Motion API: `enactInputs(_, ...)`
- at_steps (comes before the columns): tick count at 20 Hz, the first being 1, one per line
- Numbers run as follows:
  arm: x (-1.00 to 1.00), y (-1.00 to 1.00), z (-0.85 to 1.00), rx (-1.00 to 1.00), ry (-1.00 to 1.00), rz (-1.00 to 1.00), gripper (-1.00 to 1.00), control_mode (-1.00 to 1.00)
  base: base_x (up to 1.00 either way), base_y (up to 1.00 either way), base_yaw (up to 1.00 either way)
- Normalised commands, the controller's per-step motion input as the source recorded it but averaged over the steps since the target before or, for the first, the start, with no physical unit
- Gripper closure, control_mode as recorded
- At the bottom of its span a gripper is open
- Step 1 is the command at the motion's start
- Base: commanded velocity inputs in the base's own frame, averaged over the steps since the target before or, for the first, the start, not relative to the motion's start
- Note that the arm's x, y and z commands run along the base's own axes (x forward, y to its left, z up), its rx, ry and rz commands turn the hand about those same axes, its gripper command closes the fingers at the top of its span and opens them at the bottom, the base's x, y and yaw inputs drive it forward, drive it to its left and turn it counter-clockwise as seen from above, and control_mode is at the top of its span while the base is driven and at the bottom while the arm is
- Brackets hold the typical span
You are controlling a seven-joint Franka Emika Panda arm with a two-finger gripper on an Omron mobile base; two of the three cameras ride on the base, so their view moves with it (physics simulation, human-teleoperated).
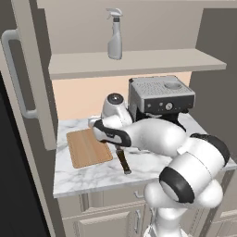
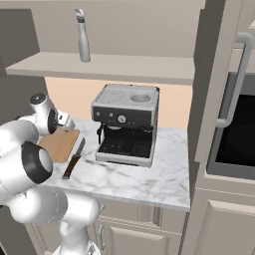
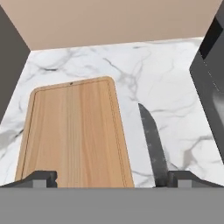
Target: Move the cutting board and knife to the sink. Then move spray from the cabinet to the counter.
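Left base view: you see nothing moved yet. The flat light-brown wooden cutting board (image 1: 89, 148) and dark-bladed, brown-handled knife (image 1: 122, 162) lie mid-frame on the white marble bench (image 1: 92, 178); the pale grey spray bottle (image 1: 114, 34) stands upper centre on the cabinet shelf (image 1: 139, 62).

Right base view: same layout at left; you find no readable writing.

Hand view: your end effector (image 3: 112, 179) gapes wide and empty, straddling board and blade.
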Motion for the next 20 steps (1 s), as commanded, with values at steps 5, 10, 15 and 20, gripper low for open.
enactInputs(5,0.32,0.08,-0.22,0.0,0.03,0.0,-1.0,-1.0,0.0,0.0,0.0)
enactInputs(10,0.31,0.07,-0.18,0.0,0.01,0.0,-1.0,-1.0,0.0,0.0,0.0)
enactInputs(15,0.32,0.06,-0.18,0.0,0.01,0.0,-1.0,-1.0,0.0,0.0,0.0)
enactInputs(20,0.38,0.02,-0.12,0.0,0.06,0.0,-1.0,-1.0,0.0,0.0,0.0)
